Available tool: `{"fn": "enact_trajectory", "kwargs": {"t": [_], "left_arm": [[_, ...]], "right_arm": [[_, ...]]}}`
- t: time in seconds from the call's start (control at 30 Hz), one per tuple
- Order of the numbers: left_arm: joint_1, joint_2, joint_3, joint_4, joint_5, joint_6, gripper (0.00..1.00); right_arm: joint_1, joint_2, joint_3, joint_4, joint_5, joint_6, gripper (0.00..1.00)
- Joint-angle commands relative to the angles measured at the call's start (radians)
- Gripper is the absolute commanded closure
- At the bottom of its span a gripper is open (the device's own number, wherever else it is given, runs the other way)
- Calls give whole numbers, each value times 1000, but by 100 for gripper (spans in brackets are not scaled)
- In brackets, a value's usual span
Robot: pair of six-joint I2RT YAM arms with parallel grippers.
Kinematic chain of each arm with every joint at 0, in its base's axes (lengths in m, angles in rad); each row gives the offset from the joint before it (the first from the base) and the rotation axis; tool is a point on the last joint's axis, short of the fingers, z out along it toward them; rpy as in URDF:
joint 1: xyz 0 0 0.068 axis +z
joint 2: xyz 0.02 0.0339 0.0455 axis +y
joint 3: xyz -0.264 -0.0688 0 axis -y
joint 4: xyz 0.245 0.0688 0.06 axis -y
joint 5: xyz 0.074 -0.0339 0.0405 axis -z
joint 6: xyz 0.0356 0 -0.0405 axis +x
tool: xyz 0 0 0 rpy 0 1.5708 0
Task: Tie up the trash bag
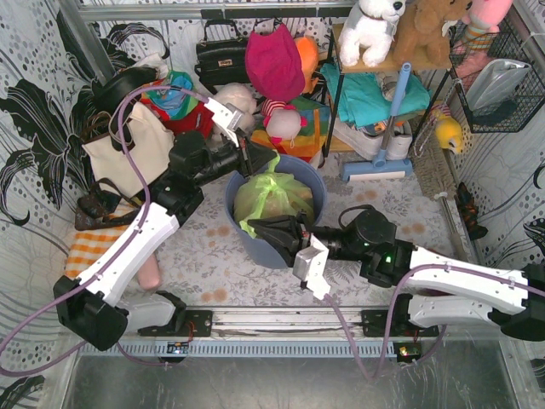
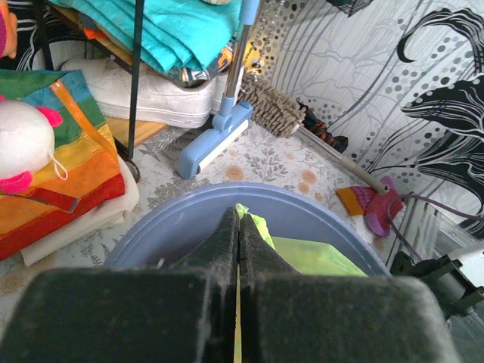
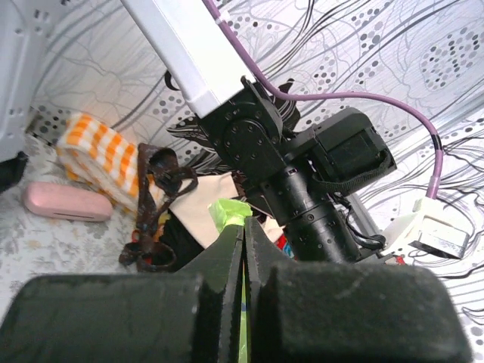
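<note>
The trash bag [image 1: 277,200], thin light-green plastic, sits inside the round blue-grey bin [image 1: 317,198] at the middle of the table. My left gripper [image 1: 271,162] reaches in from the left above the bin's far rim and is shut on a gathered piece of the bag's top; in the left wrist view green plastic [image 2: 259,224] pokes out past the fingertips [image 2: 227,227]. My right gripper [image 1: 249,227] is at the bin's near-left rim, shut on another flap of the bag. That flap's green tip [image 3: 231,212] shows just beyond its closed fingers [image 3: 261,238].
A cream tote bag [image 1: 128,149] with dark straps lies left of the bin, with an orange checked cloth [image 1: 89,247] near it. Behind the bin stand soft toys, a colourful bag [image 2: 68,151] and a shelf. A blue mop head [image 1: 375,169] lies to the right rear.
</note>
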Motion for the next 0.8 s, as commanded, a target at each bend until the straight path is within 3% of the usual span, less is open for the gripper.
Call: {"fn": "enact_trajectory", "kwargs": {"t": [0.0,0.2,0.5,0.77], "left_arm": [[6,25,20,49,-105,16,100],[14,61,44,25,-232,-13,100],[24,134,70,48,-254,-34,100],[30,206,83,52,-287,-38,100]], "right_arm": [[5,-75,-35,55,-93,133,100],[6,-135,-78,30,-174,264,100],[5,-198,-121,-69,-270,596,100],[5,-230,-272,20,-301,879,100]]}}
